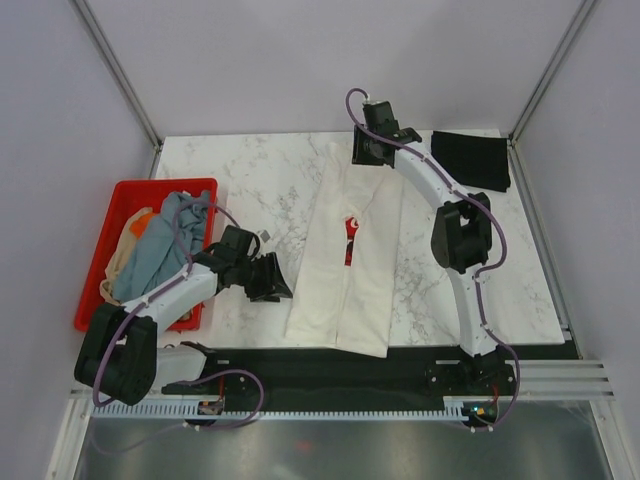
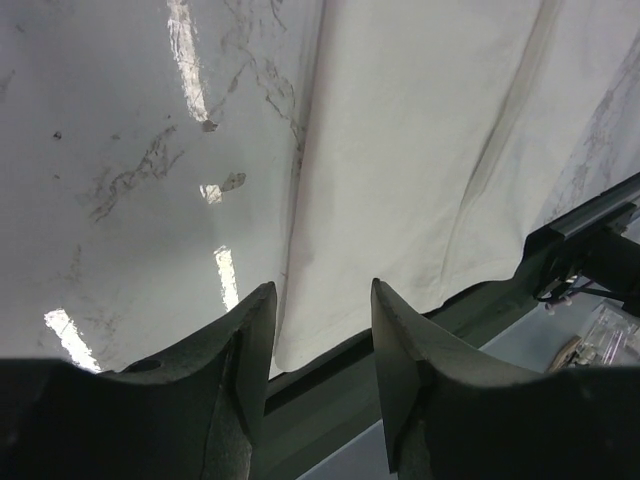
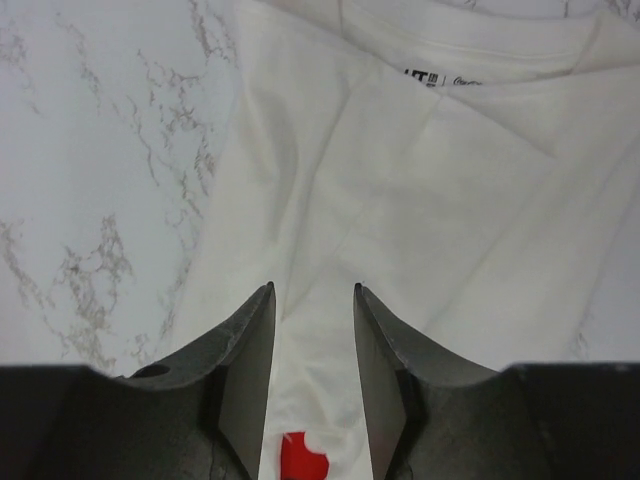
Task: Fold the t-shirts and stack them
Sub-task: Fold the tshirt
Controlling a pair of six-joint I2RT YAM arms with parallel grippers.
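A cream-white t-shirt (image 1: 350,260) with a red chest print (image 1: 350,238) lies folded lengthways into a long strip on the marble table. It also shows in the left wrist view (image 2: 420,150) and the right wrist view (image 3: 440,200). My left gripper (image 1: 275,280) is open and empty just left of the shirt's near hem. My right gripper (image 1: 372,150) is open and empty, above the shirt's collar end. A folded black t-shirt (image 1: 470,160) lies at the back right. Grey-blue (image 1: 160,245), orange and tan shirts are piled in the crate.
A red plastic crate (image 1: 120,210) stands at the table's left edge. The marble table (image 1: 260,180) ends at a black strip (image 1: 330,365) in front, by the arm bases. Metal frame posts stand at the back corners.
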